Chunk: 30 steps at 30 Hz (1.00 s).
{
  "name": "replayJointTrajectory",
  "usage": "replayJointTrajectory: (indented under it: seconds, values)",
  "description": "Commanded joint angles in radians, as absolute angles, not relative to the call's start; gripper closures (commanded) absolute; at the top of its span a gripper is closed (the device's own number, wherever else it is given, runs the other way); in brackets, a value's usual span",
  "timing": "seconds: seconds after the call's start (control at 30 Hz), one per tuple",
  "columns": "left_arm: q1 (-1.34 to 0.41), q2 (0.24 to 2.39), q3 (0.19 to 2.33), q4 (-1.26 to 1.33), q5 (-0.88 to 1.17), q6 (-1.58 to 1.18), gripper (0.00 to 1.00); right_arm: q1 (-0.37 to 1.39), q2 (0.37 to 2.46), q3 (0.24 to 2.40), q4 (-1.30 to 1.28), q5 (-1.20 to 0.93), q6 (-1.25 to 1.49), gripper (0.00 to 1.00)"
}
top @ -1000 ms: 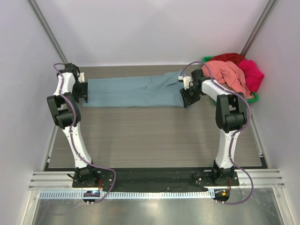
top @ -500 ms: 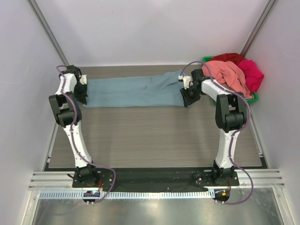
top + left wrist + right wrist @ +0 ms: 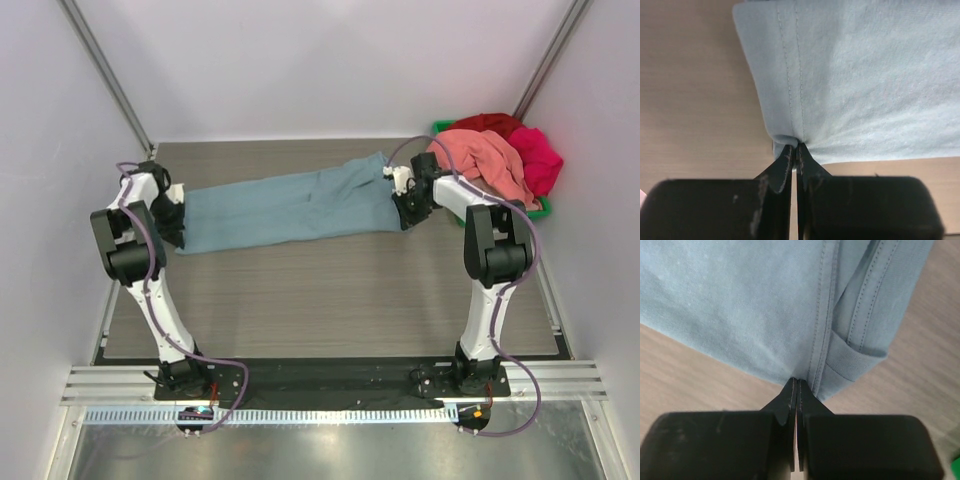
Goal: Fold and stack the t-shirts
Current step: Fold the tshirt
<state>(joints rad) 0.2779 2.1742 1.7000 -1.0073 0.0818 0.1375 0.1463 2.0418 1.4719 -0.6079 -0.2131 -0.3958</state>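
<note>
Top external view shows the blue-grey t-shirt (image 3: pixel 290 205) drawn out as a long band across the far half of the table (image 3: pixel 330 300), slanting from lower left up to the right. The left gripper (image 3: pixel 176 228) sits at its left end and the right gripper (image 3: pixel 404 208) at its right end. In the far right corner, behind the right arm, a green bin (image 3: pixel 541 210) carries a heap of other shirts. A salmon-pink tee (image 3: pixel 485 155) lies on top and hangs over the front rim, a magenta tee (image 3: pixel 538 160) is beside it to the right, and a red tee (image 3: pixel 490 122) is at the back. From this height the jaws are too small to judge.

Only the wrist views settle the grip. In the left wrist view the two black fingers (image 3: pixel 785 160) are pressed together on the shirt's lower edge, just where a double row of stitching comes down from the corner. The cloth puckers and fans out from that pinch, with bare wood grain to the left and below.

In the right wrist view the fingers (image 3: pixel 789 397) are likewise closed tight on the cloth edge, beside a seam with twin stitch lines. A folded hem band lies just to their right. The cloth is not lifted off the table.
</note>
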Motion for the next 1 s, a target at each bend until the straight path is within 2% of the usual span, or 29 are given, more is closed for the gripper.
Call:
replayJointTrajectory:
  seconds: [0.0,0.27,0.53,0.63,0.7,0.73,0.8,0.87,0.97]
  values:
    - [0.293,2.057,1.588,-1.032,0.092,0.189,1.00,0.140,1.973,1.398,-0.664,-0.201,-0.419,0.98]
    - [0.291,1.849,1.312,-1.006,0.084,0.222,1.00,0.138,1.842,1.267,-0.672,-0.202,-0.439,0.99]
    - [0.291,1.596,1.088,-1.025,0.077,0.232,1.00,0.141,1.764,1.252,-0.724,-0.196,-0.457,0.98]
    - [0.299,1.554,1.074,-1.054,0.058,0.232,0.88,0.144,1.707,1.313,-0.752,-0.173,-0.501,0.85]
    - [0.304,1.510,1.092,-1.080,0.048,0.235,0.71,0.153,1.687,1.402,-0.753,-0.167,-0.525,0.77]
    - [0.304,1.494,1.097,-1.088,0.034,0.238,0.58,0.155,1.692,1.437,-0.755,-0.173,-0.528,0.73]
    - [0.304,1.456,1.118,-1.101,0.029,0.245,0.46,0.175,1.729,1.552,-0.770,-0.186,-0.540,0.65]
    - [0.304,1.450,1.153,-1.101,0.046,0.250,0.43,0.193,1.768,1.656,-0.781,-0.216,-0.529,0.62]
    - [0.302,1.500,1.206,-1.111,0.135,0.244,0.44,0.244,1.860,1.771,-0.781,-0.227,-0.517,0.60]
